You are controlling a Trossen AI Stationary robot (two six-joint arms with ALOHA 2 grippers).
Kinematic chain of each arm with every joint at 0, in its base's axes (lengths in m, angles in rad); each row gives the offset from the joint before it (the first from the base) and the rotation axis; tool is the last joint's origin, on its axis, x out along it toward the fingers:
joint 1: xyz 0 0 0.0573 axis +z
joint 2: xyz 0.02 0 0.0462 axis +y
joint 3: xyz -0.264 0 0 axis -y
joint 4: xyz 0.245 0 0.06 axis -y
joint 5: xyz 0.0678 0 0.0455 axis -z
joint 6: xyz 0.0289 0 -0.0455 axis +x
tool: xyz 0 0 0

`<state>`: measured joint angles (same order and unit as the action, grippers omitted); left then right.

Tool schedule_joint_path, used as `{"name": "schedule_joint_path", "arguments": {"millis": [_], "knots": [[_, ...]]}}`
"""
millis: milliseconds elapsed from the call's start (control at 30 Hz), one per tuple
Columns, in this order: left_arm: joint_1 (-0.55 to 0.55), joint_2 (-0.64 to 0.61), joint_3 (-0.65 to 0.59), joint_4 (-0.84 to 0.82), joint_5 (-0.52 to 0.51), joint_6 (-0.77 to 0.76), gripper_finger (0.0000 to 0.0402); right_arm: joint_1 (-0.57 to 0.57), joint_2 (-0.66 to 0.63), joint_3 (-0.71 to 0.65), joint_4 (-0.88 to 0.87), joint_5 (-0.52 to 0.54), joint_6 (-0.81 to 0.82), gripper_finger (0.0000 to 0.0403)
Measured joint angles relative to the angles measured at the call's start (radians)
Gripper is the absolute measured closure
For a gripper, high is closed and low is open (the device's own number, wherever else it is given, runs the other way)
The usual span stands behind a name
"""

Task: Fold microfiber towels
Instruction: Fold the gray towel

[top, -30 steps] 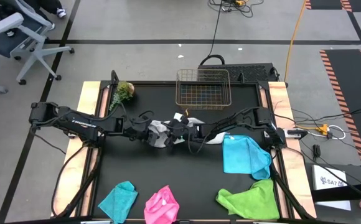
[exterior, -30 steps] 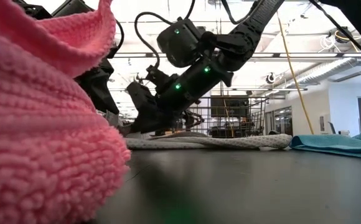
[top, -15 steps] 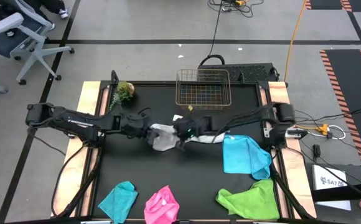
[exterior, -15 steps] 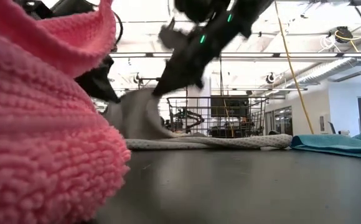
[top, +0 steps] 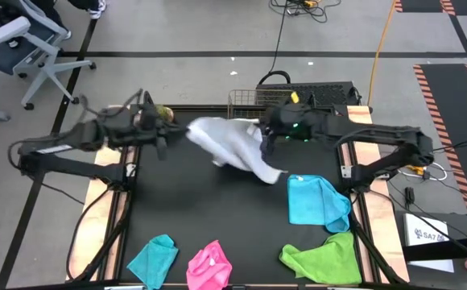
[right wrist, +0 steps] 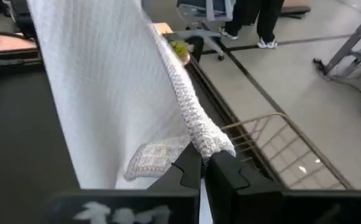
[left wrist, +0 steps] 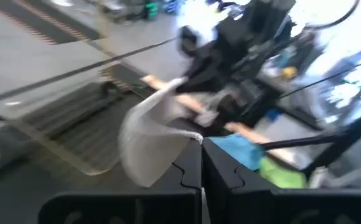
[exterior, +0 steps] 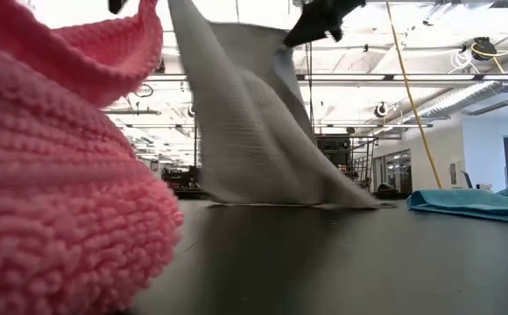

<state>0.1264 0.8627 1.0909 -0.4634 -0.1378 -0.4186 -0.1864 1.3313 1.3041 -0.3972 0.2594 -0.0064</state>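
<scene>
White towel (top: 232, 148): high view, it is stretched in the air over the far half of the counter (top: 209, 217), strung between the two arms, one corner drooping toward the sky blue towel (top: 316, 200).
Left claw (top: 171, 131): high view, at the towel's left corner, just beside the small plant (top: 163, 114); pinched on the cloth.
Right claw (top: 264, 137): high view, at the towel's right corner, in front of the wire basket (top: 248, 101); also clamped on the cloth.
Other towels: high view, teal towel (top: 154, 258), pink towel (top: 208, 266) and green towel (top: 324, 259) lie crumpled along the near edge, the blue one just beyond the green.
Low view: the white towel (exterior: 254, 122) hangs like a sheet with its bottom edge touching the counter (exterior: 342, 262); the pink towel (exterior: 61, 175) fills the left foreground; the blue one (exterior: 473, 203) lies flat at right.
Left wrist view: fingers (left wrist: 190, 171) closed together on a white corner (left wrist: 152, 140); the other arm blurred beyond.
Right wrist view: fingers (right wrist: 221, 171) shut on the towel's bunched edge (right wrist: 196, 121), the cloth (right wrist: 99, 93) spreading away; basket (right wrist: 280, 149), plant (right wrist: 179, 50) and a person's legs (right wrist: 255, 18) beyond.
</scene>
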Motion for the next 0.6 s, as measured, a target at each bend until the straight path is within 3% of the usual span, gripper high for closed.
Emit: {"name": "schedule_joint_path", "arguments": {"millis": [67,167,300,400,500,600], "knots": [[0.000,0.013,0.085,-0.146,-0.059,0.013,0.0401,-0.012,-0.041,0.000,-0.005,-0.029,-0.006,0.0402],[0.000,0.051,0.157,-0.267,-0.120,0.000,0.0401,-0.021,-0.090,0.000,0.004,-0.157,0.025,0.0402],[0.001,0.109,0.165,-0.274,-0.125,0.004,0.0401,-0.016,-0.131,0.000,0.004,-0.442,0.128,0.0403],[0.005,0.165,0.163,-0.280,-0.125,0.028,0.0401,-0.009,-0.146,0.000,-0.004,-0.594,0.170,0.0403],[0.023,0.195,0.163,-0.275,-0.130,0.053,0.0401,-0.018,-0.158,0.000,-0.042,-0.652,0.175,0.0403],[0.066,0.202,0.163,-0.275,-0.144,0.076,0.0401,-0.057,-0.164,0.000,-0.076,-0.606,0.162,0.0403]]}}
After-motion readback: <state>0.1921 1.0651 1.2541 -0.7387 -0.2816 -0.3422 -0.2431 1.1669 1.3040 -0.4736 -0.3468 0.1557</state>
